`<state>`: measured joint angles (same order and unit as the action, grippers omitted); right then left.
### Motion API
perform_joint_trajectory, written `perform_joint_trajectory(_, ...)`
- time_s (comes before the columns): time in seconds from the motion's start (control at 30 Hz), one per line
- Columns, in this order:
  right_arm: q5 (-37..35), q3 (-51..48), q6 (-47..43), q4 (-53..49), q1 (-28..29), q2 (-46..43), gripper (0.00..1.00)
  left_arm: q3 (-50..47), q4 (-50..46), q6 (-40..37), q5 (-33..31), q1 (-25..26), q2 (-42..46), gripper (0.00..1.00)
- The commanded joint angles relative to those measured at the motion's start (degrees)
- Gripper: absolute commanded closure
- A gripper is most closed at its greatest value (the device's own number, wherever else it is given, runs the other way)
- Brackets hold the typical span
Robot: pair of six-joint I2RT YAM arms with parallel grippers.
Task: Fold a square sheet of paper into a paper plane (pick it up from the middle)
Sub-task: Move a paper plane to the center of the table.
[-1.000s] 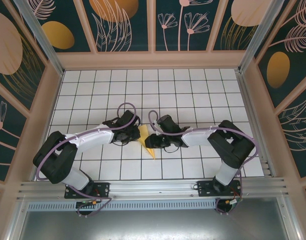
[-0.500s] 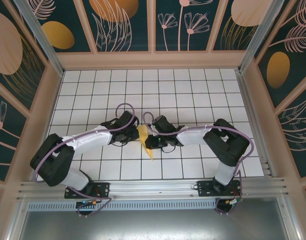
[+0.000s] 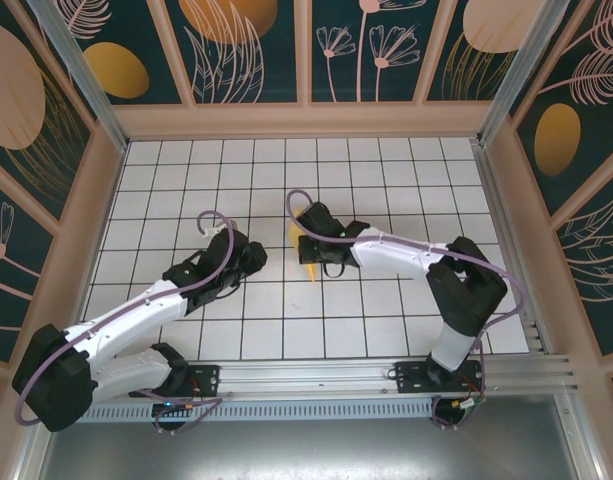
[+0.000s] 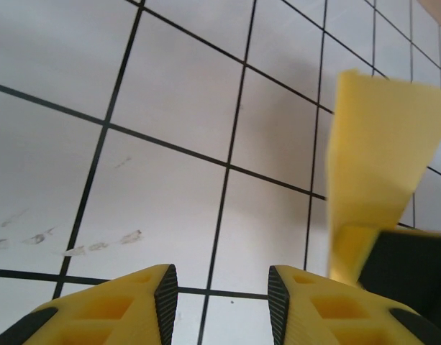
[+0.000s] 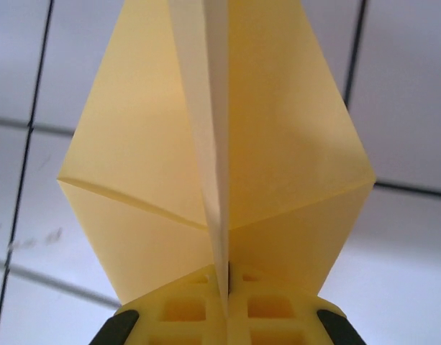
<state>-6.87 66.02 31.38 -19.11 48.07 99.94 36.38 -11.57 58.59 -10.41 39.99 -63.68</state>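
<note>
The square sheet of paper is folded into a pale-yellow paper plane (image 3: 306,256), a pointed wedge with a centre crease. My right gripper (image 3: 314,240) is shut on its centre fold; in the right wrist view the fold (image 5: 214,180) stands pinched between the fingers (image 5: 184,309), and the two wings spread to either side. My left gripper (image 3: 254,256) is a tile to the left of the paper, apart from it. Its jaws (image 4: 222,279) are open over bare tile, and the paper plane (image 4: 378,144) hangs at the right of that view.
The white grid table (image 3: 386,180) is walled by a wooden frame (image 3: 306,120) at the back and sides. A metal rail (image 3: 306,375) runs along the near edge by the arm bases.
The left gripper let go of the paper, opened and drew back to the left. The right gripper shut on the fold and carried the paper plane a little farther from the bases.
</note>
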Motion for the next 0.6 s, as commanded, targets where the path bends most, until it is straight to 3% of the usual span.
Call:
perform_joint_trajectory(0.0, -4.2, 3.6, -0.6, -6.2, -1.8, 4.5, 0.96, -0.4, 0.2, 1.5, -2.0, 0.2, 0.3, 0.58)
perform_joint_trajectory(0.57, -0.7, 10.2, -0.4, -7.6, -3.3, 15.8, 0.89, -1.3, -0.5, 2.2, -3.9, 0.2, 1.7, 0.57)
